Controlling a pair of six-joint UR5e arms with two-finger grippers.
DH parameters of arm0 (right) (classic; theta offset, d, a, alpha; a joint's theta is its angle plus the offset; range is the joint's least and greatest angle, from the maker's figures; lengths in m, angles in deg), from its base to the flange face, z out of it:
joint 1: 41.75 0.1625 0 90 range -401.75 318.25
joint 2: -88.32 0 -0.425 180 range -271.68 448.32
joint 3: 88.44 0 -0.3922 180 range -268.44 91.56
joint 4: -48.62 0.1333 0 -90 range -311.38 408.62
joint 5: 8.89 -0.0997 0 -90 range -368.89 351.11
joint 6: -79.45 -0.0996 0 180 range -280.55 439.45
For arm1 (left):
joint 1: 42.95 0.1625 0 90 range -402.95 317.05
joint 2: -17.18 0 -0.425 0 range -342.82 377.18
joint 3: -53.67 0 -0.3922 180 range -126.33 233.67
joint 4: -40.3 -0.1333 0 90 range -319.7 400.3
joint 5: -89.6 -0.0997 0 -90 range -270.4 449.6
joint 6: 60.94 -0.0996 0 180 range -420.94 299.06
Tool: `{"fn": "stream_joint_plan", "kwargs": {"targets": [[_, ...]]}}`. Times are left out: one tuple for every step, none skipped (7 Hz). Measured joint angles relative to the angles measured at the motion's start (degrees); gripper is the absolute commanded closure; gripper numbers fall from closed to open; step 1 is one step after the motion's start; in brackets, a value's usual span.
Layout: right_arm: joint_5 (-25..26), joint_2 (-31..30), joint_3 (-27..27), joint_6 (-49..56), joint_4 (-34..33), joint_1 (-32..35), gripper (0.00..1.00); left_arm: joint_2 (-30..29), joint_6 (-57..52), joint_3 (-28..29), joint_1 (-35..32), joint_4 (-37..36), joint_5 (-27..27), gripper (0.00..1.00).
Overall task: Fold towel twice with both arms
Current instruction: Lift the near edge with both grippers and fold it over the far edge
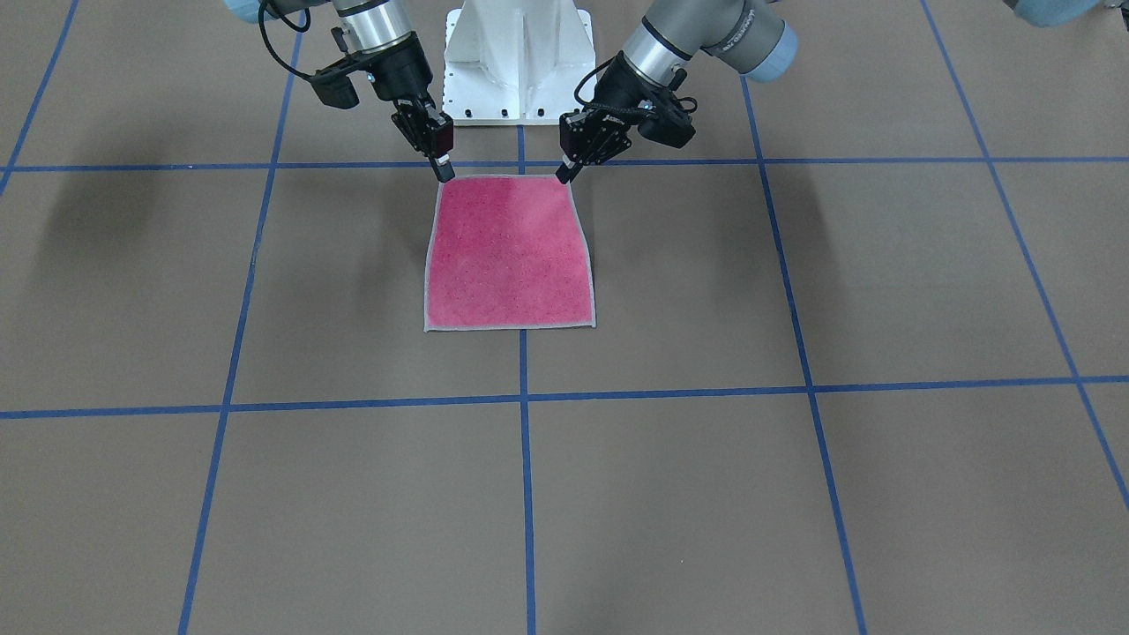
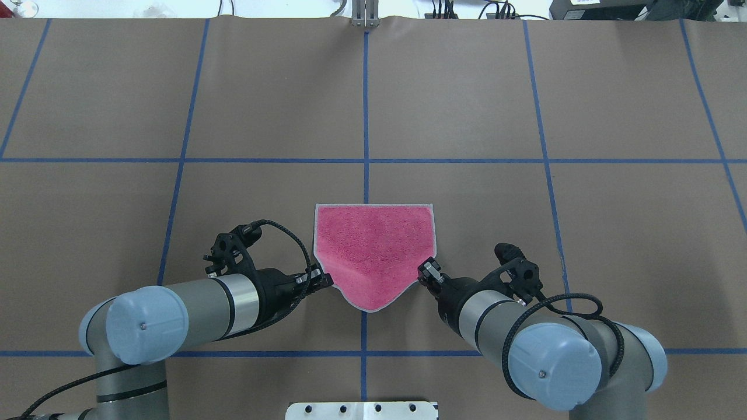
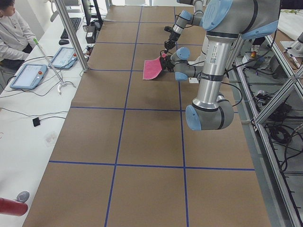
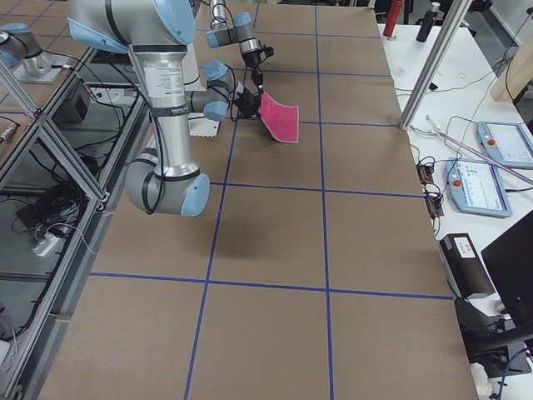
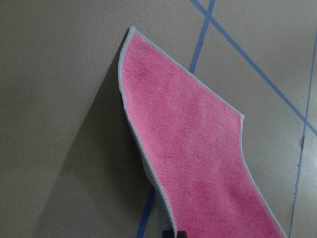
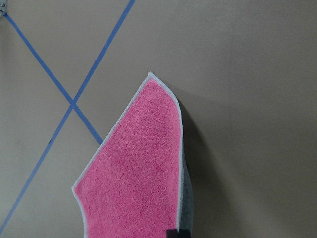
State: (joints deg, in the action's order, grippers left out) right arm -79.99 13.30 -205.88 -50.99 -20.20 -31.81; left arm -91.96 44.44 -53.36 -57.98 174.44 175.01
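The left tool [image 2: 325, 282] is clamped on one corner of the towel [image 2: 373, 248], its fingers drawn together on the light grey stitched edge. The right tool [image 2: 426, 272] pinches the neighbouring corner the same way, so the two tools face each other with the cloth's robot-side edge strung between them. That held edge is off the surface [image 2: 496, 233]. Between the tools it sags into a rounded point, as the overhead view shows. From each tool the towel slopes down and away, pink face up, to its far edge, which lies flat on the surface ahead of both tools. The two corners of that far edge lie spread apart, unfolded. Each wrist view shows the pink cloth running out from its tool toward the far edge, with a shadow on the surface beneath it. The right wrist view also shows a strip of grey underside along one side. A blue tape line [image 2: 366, 116] passes under the towel midway between the tools and runs on beyond it. Behind the tools stands the white pedestal [image 1: 519, 53].
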Motion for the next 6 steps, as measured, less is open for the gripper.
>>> {"fn": "stream_joint_plan", "kwargs": {"targets": [[0.00, 0.23, 1.57, 0.13, 0.23, 1.27, 1.00, -1.70, 0.00, 2.59, -1.04, -0.02, -0.04, 1.00], [-0.02, 0.34, 2.83, 0.30, 0.37, 2.44, 1.00, -3.69, -0.02, 5.60, -2.03, -0.02, -0.06, 1.00], [-0.04, 0.78, 4.01, 0.40, 0.42, 3.39, 1.00, -4.90, -0.06, 7.52, -2.80, -0.02, -0.06, 1.00], [-0.04, 2.00, 5.46, 0.46, 0.44, 4.32, 1.00, -5.38, -0.08, 8.34, -3.36, -0.02, -0.07, 1.00], [-0.07, 3.39, 7.05, 0.55, 0.44, 5.15, 1.00, -5.54, -0.09, 8.63, -3.81, -0.02, -0.07, 1.00], [-0.08, 4.30, 8.14, 0.67, 0.45, 5.90, 1.00, -5.57, -0.07, 8.72, -4.26, -0.01, -0.05, 1.00]]}}
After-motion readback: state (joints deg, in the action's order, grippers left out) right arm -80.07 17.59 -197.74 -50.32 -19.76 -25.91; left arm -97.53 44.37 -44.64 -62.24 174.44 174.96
